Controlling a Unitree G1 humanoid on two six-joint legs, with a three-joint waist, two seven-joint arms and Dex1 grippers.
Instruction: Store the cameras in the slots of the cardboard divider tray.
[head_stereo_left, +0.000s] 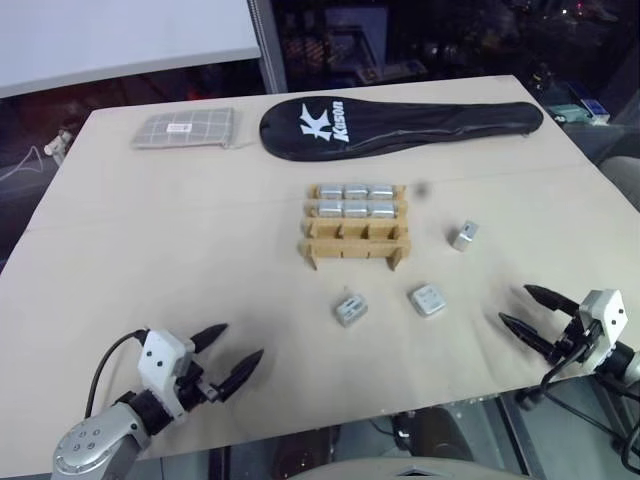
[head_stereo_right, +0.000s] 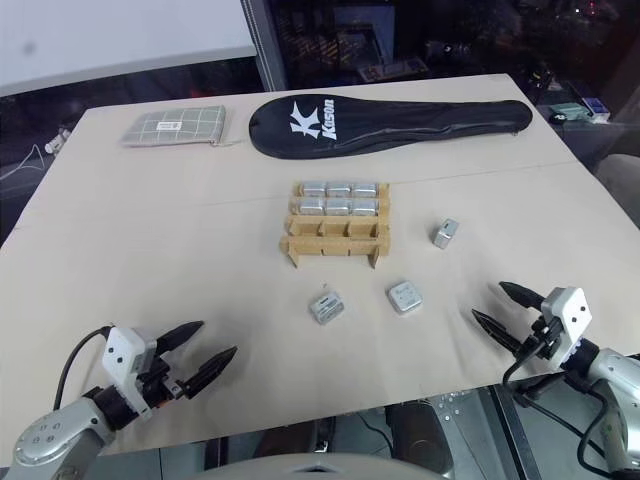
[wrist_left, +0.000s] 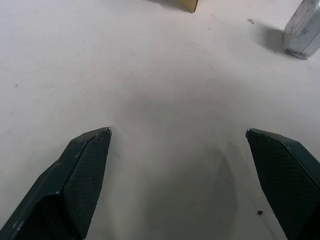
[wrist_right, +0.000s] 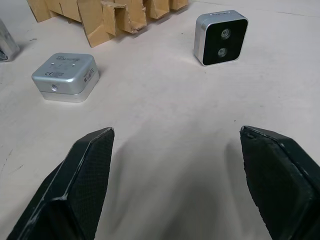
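Tray (head_stereo_left: 356, 238): brown cardboard divider at mid-desk, three rows of three slots; the two rows toward the far edge each hold three cameras (head_stereo_left: 356, 200), the near row stands empty. Loose cameras, three, all on the desk: one (head_stereo_left: 351, 308) just before the tray, toward the near edge; a second (head_stereo_left: 427, 299) beside it to the right; a third (head_stereo_left: 465, 235) off the tray's right end, set on edge with its two lenses showing in the right wrist view. Handling, as judged: small metal blocks, rigid, dense for their size, smooth-sided and likely to slip; best taken across two opposite flat faces, clear of the lens face. The tray looks light and thin-walled, apt to shift or buckle if pushed. Left gripper (head_stereo_left: 228, 358): near the near-left corner, jaws apart, empty, well apart from every camera. Right gripper (head_stereo_left: 532, 312): near the near edge at right, jaws apart, empty; the second and third cameras lie ahead of it, neither between its fingers.
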